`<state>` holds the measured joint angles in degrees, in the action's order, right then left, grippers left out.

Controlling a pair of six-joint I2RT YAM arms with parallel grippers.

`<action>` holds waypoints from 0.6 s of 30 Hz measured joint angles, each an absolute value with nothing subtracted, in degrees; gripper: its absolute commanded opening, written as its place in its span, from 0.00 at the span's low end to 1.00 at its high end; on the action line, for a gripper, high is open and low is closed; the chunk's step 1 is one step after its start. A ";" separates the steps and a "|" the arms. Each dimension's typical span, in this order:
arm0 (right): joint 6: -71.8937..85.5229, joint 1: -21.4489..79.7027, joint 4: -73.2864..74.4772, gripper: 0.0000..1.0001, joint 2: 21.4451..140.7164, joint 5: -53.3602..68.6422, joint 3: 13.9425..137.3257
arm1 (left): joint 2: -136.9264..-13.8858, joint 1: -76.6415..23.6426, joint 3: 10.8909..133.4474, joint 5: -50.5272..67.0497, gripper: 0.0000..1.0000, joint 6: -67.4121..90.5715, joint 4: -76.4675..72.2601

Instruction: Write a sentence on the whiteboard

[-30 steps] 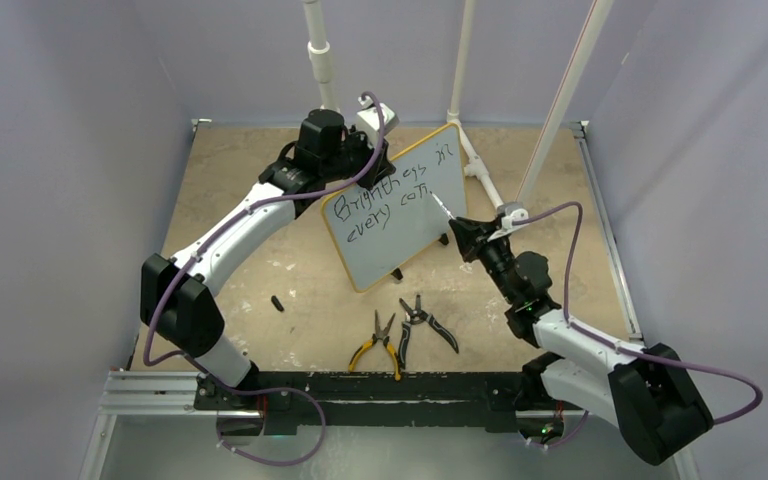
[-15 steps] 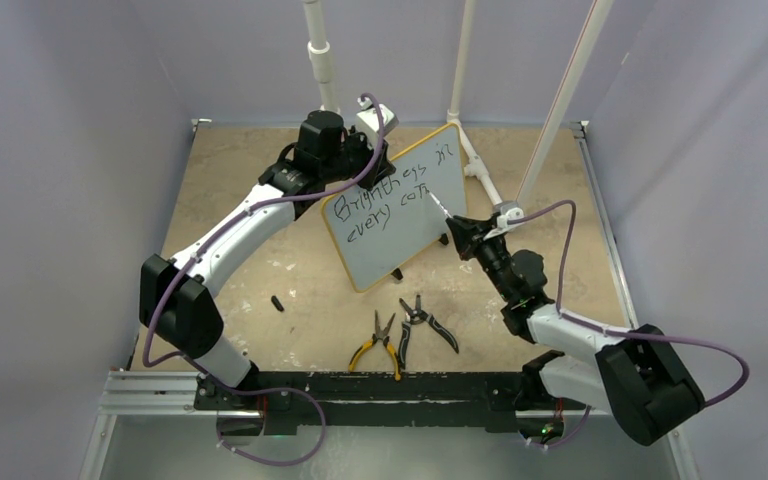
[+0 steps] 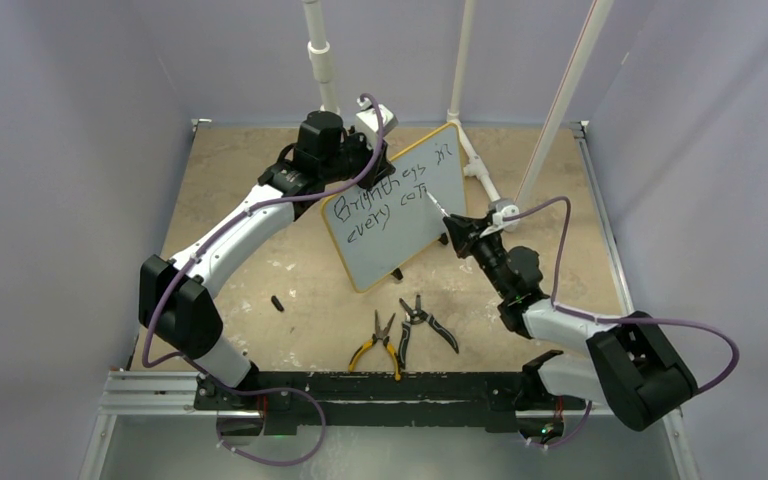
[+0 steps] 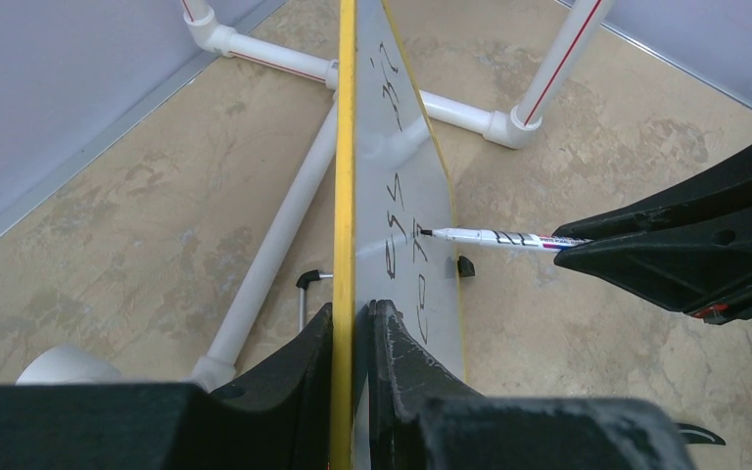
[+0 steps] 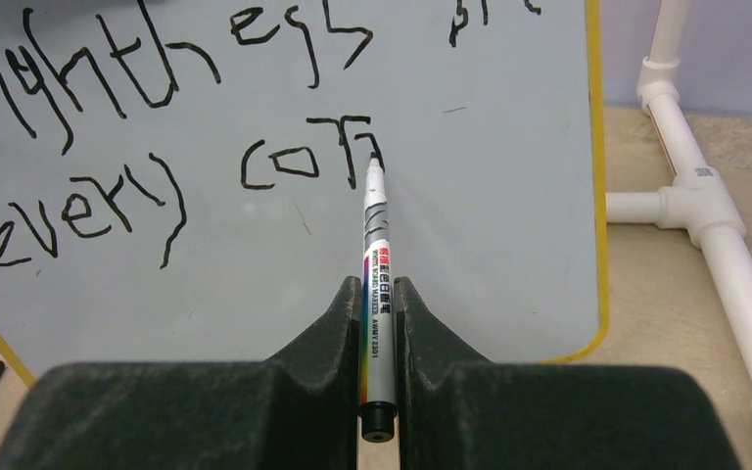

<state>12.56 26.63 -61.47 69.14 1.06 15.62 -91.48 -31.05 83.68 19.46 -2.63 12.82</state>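
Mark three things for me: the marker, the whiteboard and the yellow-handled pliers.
marker (image 5: 376, 262): right wrist view, on its printed barrel.
whiteboard (image 3: 392, 248): top view, on the bare white face below the writing.
yellow-handled pliers (image 3: 364, 354): top view, on the left yellow handle.

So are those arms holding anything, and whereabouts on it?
The left end effector clamps the whiteboard by its yellow edge; the right end effector grips the marker near its back end.

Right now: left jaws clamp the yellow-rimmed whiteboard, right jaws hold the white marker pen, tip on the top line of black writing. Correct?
No: the white marker pen has its tip on the bottom line of the black writing, after "cor"; the right wrist view shows it. Otherwise yes: left jaws clamp the yellow-rimmed whiteboard, right jaws hold the pen.
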 measured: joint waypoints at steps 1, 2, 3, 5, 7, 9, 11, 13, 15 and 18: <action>12.56 26.63 -61.60 0.00 69.36 1.06 15.75 | -91.48 -31.05 83.66 19.44 0.00 -2.63 12.82; 12.56 26.63 -61.78 0.00 69.45 1.06 15.86 | -91.48 -31.05 83.66 19.42 0.00 -2.63 12.82; 12.56 26.63 -61.93 0.00 69.54 1.06 15.99 | -91.48 -31.05 83.66 19.44 0.00 -2.63 12.80; 12.56 26.63 -62.43 0.00 69.89 1.04 16.29 | -91.48 -31.05 83.66 19.42 0.00 -2.63 12.82; 12.56 26.63 -62.74 0.00 70.22 1.04 16.64 | -91.48 -31.05 83.66 19.31 0.00 -2.63 12.82; 12.56 26.63 -63.13 0.00 70.61 0.99 16.97 | -91.48 -31.05 83.66 19.22 0.00 -2.63 12.82; 12.56 26.63 -63.42 0.00 70.89 0.97 17.10 | -91.48 -31.03 83.66 19.18 0.00 -2.63 12.80; 12.58 26.63 -63.46 0.00 71.00 0.80 17.15 | -91.48 -31.03 83.64 19.09 0.00 -2.63 12.82; 12.58 26.63 -63.46 0.00 71.00 0.54 17.15 | -91.48 -31.03 83.64 19.09 0.00 -2.63 12.82; 12.58 26.63 -63.44 0.00 71.07 -0.25 17.37 | -91.46 -31.03 83.64 19.09 0.00 -2.63 12.82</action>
<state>12.58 26.63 -63.44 71.07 -0.25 17.37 -91.46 -31.03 83.64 19.09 -2.63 12.82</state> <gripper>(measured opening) 0.131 0.139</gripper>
